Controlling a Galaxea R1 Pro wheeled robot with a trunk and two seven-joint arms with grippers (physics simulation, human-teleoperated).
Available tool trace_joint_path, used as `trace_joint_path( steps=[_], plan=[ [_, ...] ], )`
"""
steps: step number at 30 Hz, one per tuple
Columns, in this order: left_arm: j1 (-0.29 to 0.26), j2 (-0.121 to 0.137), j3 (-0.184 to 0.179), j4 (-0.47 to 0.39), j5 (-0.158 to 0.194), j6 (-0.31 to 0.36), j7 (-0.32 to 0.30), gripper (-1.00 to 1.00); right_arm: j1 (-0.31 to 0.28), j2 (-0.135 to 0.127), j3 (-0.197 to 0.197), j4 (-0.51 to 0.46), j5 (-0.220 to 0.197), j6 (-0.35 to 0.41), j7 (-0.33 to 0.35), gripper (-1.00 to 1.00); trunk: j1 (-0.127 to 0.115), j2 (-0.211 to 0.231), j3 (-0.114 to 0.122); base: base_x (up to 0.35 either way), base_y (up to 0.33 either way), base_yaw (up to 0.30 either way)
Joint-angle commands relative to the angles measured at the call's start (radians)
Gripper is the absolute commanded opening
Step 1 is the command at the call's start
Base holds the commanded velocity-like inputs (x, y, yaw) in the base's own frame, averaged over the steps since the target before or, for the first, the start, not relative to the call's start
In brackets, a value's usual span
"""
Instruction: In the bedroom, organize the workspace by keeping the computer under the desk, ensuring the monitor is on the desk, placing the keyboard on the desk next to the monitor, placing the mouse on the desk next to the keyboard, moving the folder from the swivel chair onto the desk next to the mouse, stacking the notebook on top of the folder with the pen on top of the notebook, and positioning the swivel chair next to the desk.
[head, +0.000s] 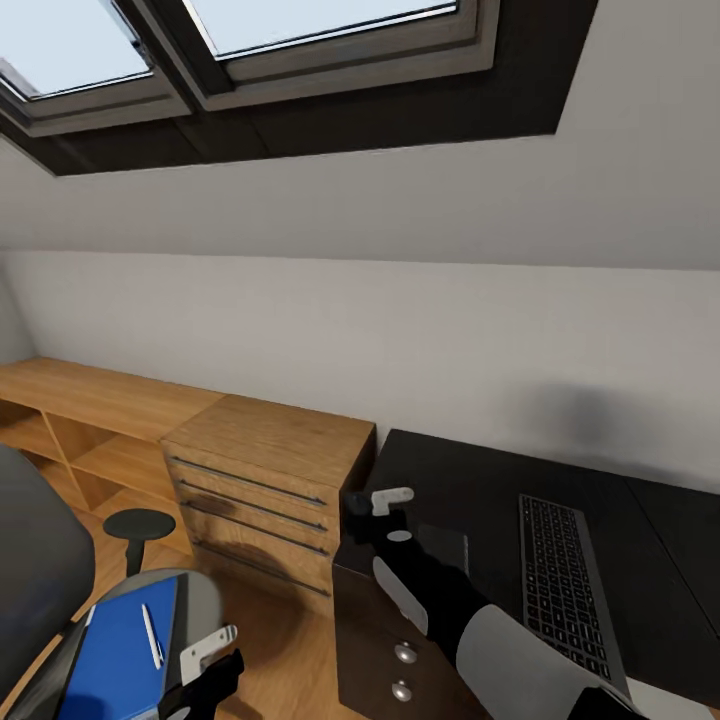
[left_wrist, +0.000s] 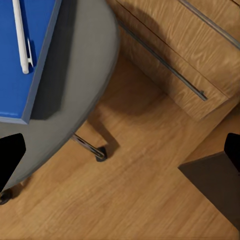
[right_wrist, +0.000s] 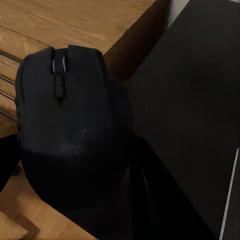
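My right gripper (head: 385, 508) hangs over the left end of the black desk (head: 470, 470), shut on the black mouse (right_wrist: 70, 125), which hovers just above the desk's edge (right_wrist: 200, 100). The silver-grey keyboard (head: 562, 590) lies on the desk to the right of that arm. A thin grey notebook (head: 447, 548) rests between them. Low at the left stands the grey swivel chair (head: 200, 600), its seat (left_wrist: 75, 85) carrying the blue folder (head: 115, 650) with the white pen (head: 152, 635) on top. My left gripper (head: 205, 665) hangs open beside the seat, over the wood floor (left_wrist: 120, 155). The folder (left_wrist: 20, 60) and pen (left_wrist: 21, 35) also show in the left wrist view.
A light-wood drawer chest (head: 265, 480) stands against the wall between chair and desk, its drawer fronts (left_wrist: 175, 55) close to my left gripper. Low wooden shelving (head: 80, 430) runs further left. The desk's black drawer unit with silver knobs (head: 403, 655) sits below my right arm. A chair castor (left_wrist: 100, 152) rests on the floor.
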Motion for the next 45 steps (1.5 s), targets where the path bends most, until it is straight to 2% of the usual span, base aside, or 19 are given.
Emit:
trace_joint_path(
  steps=[1,17,22,31,39,45],
  plan=[
    [-0.001,0.002,-0.006,-0.001,0.006,-0.001,0.008,1.00,-0.001,-0.004,0.004,0.001,-0.006,0.001,-0.006,-1.00,0.000,-0.001,-0.001,0.000,0.000,0.000],
    [-0.001,0.004,-0.003,-0.012,0.006,-0.001,0.010,1.00,-0.001,-0.009,-0.004,0.031,-0.009,0.006,-0.001,-1.00,0.000,-0.001,-0.001,0.123,0.000,0.000],
    [-0.001,0.004,-0.005,-0.022,0.006,-0.001,0.012,1.00,-0.001,-0.008,-0.006,0.069,-0.010,0.010,-0.003,-1.00,0.019,-0.036,-0.017,0.004,0.000,0.000],
    [-0.001,0.004,-0.005,-0.023,0.006,-0.002,0.013,1.00,-0.001,-0.007,-0.005,0.073,-0.010,0.014,-0.003,-1.00,0.054,-0.099,-0.045,0.000,0.000,0.000],
    [-0.001,0.004,-0.005,-0.023,0.006,-0.047,0.012,1.00,-0.001,-0.006,-0.004,0.073,-0.010,0.014,-0.002,-1.00,0.084,-0.155,-0.070,0.000,0.000,0.000],
    [-0.001,0.004,-0.005,-0.023,0.006,-0.050,0.012,1.00,-0.001,-0.006,-0.004,0.073,-0.009,0.014,-0.001,-1.00,0.107,-0.197,-0.089,0.000,0.000,0.000]
  ],
)
